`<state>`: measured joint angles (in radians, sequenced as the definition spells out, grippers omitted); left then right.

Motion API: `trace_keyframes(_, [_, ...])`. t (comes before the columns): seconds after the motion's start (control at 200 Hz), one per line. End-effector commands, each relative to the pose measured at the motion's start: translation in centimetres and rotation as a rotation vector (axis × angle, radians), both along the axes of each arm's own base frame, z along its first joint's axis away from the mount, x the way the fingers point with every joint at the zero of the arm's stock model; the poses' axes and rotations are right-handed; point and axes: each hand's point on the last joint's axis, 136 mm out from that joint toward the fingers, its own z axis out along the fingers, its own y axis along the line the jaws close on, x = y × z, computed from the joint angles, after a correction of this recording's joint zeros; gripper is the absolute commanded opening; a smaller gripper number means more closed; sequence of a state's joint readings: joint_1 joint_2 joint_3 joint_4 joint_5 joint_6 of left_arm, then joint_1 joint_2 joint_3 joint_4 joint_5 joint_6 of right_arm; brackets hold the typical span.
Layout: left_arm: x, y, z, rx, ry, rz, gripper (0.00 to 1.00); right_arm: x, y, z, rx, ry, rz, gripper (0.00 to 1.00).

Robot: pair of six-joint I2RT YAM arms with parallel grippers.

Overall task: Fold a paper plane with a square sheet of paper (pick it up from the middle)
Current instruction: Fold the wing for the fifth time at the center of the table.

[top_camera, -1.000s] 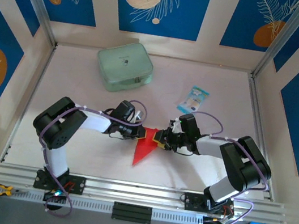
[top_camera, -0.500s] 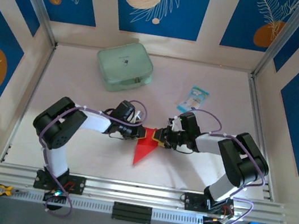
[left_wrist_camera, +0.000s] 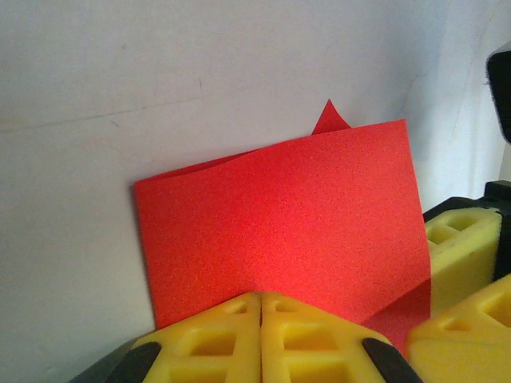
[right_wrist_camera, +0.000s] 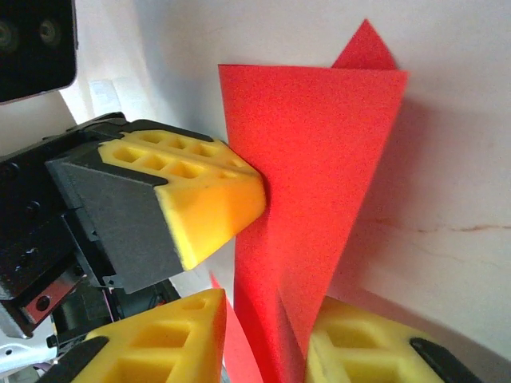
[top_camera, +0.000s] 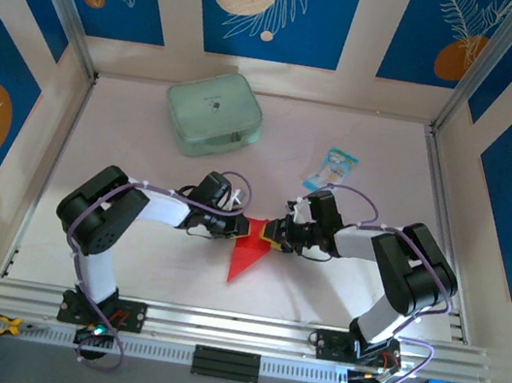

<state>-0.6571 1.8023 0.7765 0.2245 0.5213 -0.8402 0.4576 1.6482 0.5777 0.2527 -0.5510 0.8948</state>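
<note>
The right arm (top_camera: 400, 270) has edged in toward the red paper (top_camera: 245, 254), lying part-folded to a point on the bench (top_camera: 317, 295) this side of the green pouch (top_camera: 213, 114), left fingers (left_wrist_camera: 215, 335) pressed shut at its edge, right fingers (right_wrist_camera: 160, 343) narrowly apart astride a raised flap; later folds likely remain.

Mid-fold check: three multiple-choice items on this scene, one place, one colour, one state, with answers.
1. The green pouch lies on the table at: A) far left B) near right C) between the arms.
2. The folded paper is: A) blue B) red C) white.
3. The left end effector is: A) wide open B) shut on the paper C) shut on the pouch.
Answers: 1 A, top view shows it at the back, left of centre; 2 B, bright red; 3 B, its pads meet on the paper's edge.
</note>
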Motion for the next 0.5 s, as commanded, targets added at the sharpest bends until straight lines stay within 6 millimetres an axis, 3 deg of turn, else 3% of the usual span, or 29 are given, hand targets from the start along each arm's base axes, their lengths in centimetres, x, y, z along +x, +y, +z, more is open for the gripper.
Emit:
trace_keyframes(0.0, [-0.7, 0.1, 0.0, 0.005, 0.011, -0.015, 0.08, 0.3, 0.3, 0.1, 0.018, 0.002, 0.014, 0.25])
trace_keyframes(0.23, [-0.5, -0.2, 2.5, -0.03, -0.039, -0.028, 0.17, 0.3, -0.5, 0.0, -0.009, 0.02, -0.032, 0.05])
trace_keyframes(0.38, [-0.5, 0.4, 4.9, 0.002, -0.132, -0.046, 0.3, 0.7, -1.8, 0.2, -0.057, 0.029, -0.152, 0.04])
trace_keyframes(0.495, [-1.3, 0.8, 6.0, 0.079, -0.241, -0.095, 0.33, 0.9, -3.2, 0.4, -0.09, 0.056, -0.276, 0.04])
